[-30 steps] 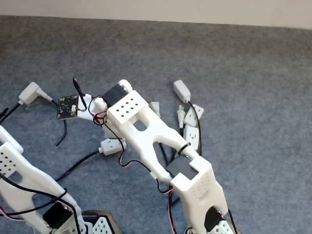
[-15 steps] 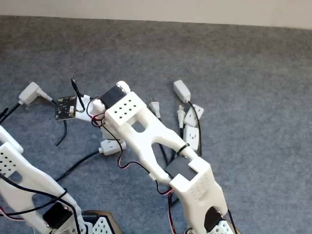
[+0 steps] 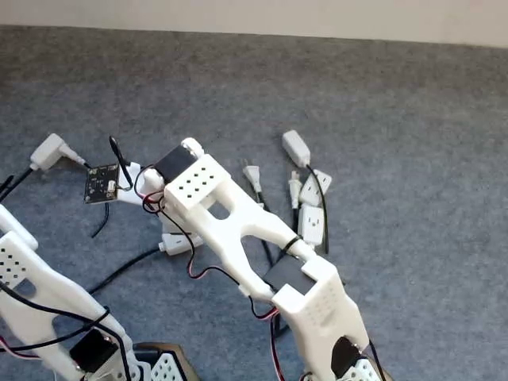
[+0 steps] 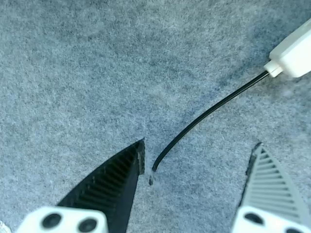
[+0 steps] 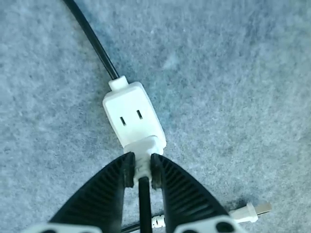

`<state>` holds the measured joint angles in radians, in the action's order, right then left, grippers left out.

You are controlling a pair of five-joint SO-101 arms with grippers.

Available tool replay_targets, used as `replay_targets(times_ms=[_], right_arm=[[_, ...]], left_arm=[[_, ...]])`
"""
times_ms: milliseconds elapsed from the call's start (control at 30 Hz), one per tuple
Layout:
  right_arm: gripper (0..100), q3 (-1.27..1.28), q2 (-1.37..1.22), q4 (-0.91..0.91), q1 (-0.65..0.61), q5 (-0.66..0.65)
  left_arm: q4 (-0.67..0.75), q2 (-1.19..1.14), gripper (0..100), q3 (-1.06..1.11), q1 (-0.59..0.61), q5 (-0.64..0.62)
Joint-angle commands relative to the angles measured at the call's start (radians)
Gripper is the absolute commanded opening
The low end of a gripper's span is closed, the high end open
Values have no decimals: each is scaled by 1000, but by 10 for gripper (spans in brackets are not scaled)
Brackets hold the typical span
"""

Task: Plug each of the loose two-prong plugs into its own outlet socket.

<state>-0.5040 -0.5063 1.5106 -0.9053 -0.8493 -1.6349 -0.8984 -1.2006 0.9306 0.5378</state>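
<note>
Smooth plastic plug and socket (glossy), fuzzy carpet.

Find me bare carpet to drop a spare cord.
Bare: the far strip along the wall, and the carpet right of the socket cluster. Crowded: the centre, where the right hand grips a plug among cords.
</note>
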Motion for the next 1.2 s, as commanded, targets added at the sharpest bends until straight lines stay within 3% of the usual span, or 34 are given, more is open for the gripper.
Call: replay_targets(times_ms=[0, 267, 433, 567, 800, 1000, 1167], right_arm=[[5, 58, 28, -50, 27, 12], [5, 374, 33, -312, 59, 37], [6, 421, 35, -341, 54, 40], [36, 291, 35, -229, 53, 78], [259, -62, 31, 25, 36, 124], [263, -452, 33, 251, 38, 232], [263, -562, 116, 257, 93, 302]], left_arm=[[3, 12, 337, -36, 15, 3], [-5, 18, 337, -38, -2, 3], [-5, 19, 337, -38, -33, 6], [-69, 47, 337, -71, -88, 6], [-138, 173, 337, -39, -202, -31], [-138, 374, 337, 257, -354, -34], [-138, 585, 337, 539, -470, 5]])
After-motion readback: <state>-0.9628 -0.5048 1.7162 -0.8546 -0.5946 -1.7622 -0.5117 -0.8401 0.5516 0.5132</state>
